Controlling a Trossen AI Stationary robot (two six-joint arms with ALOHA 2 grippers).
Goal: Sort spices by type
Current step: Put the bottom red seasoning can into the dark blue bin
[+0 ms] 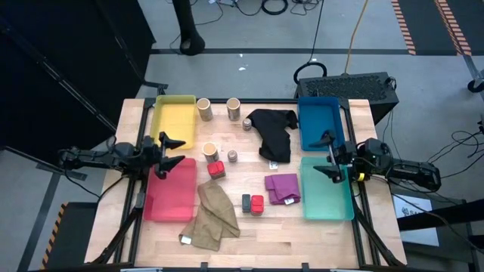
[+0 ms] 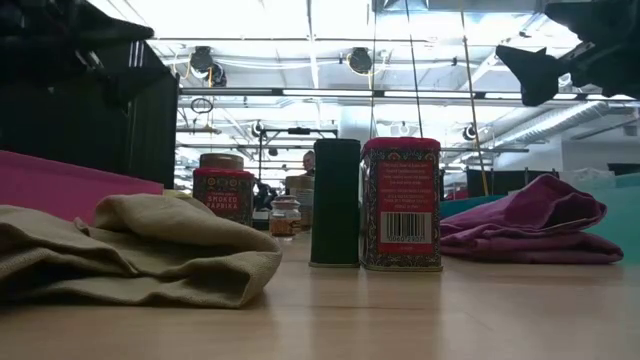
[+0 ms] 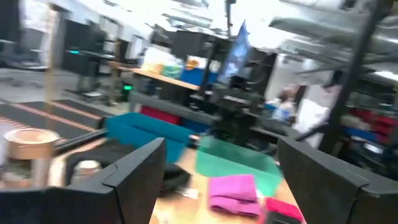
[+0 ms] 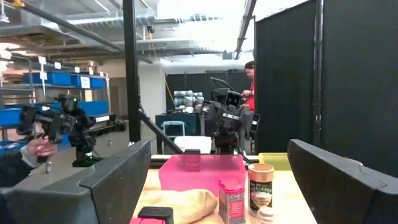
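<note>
The spices stand on the table's middle. Three tan cylinders (image 1: 205, 110), (image 1: 234, 109), (image 1: 210, 152) and two small grey jars (image 1: 247, 123), (image 1: 232, 156) are toward the far side. One red box (image 1: 217, 169) stands near the third cylinder. Another red box (image 1: 258, 204) stands beside a dark grey block (image 1: 246, 202) toward the near side; in the low view they show as the red box (image 2: 401, 205) and the block (image 2: 336, 203). My left gripper (image 1: 168, 153) hovers open between the yellow and red trays. My right gripper (image 1: 329, 155) hovers open between the blue and teal trays. Both hold nothing.
A yellow tray (image 1: 174, 119) and a red tray (image 1: 170, 193) lie at the left, a blue tray (image 1: 321, 121) and a teal tray (image 1: 327, 193) at the right. A black cloth (image 1: 274, 132), a purple cloth (image 1: 282, 188) and a khaki cloth (image 1: 214, 217) lie among the spices.
</note>
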